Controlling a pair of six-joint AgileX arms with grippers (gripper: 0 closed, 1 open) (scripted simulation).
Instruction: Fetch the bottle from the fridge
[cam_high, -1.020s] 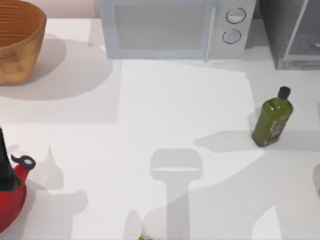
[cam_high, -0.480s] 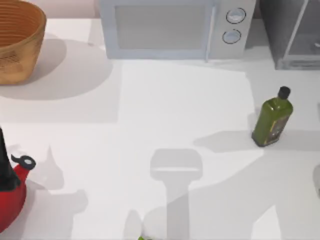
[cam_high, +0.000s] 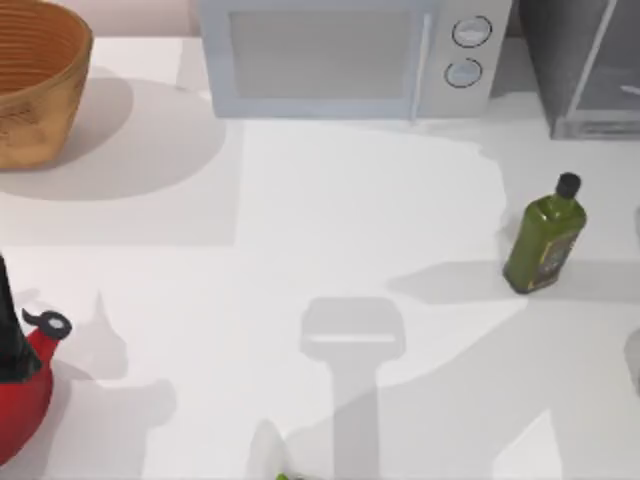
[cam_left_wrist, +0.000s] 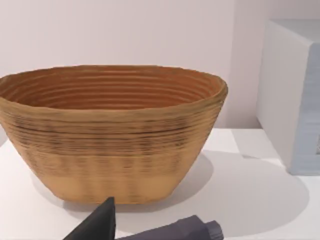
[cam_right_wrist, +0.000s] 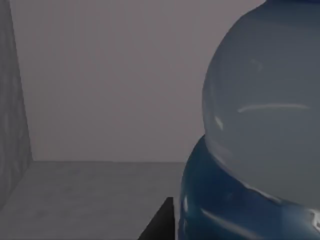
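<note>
My right wrist sits inside the fridge (cam_high: 585, 70), the bottle (cam_right_wrist: 260, 130) looming close. I cannot tell my claw's opening; a blind nudge could topple it

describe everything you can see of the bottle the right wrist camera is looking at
The bottle looms very close in the right wrist view. Its body looks like clear, pale plastic with a rounded, glossy surface catching thin highlights; a deep blue glossy band wraps the part nearest the camera, and a sliver of blue shows at the far end. It sits inside a grey enclosure with a plain back wall and flat floor. A dark part of the right arm's tool sits right beside it; contact cannot be told.
</note>
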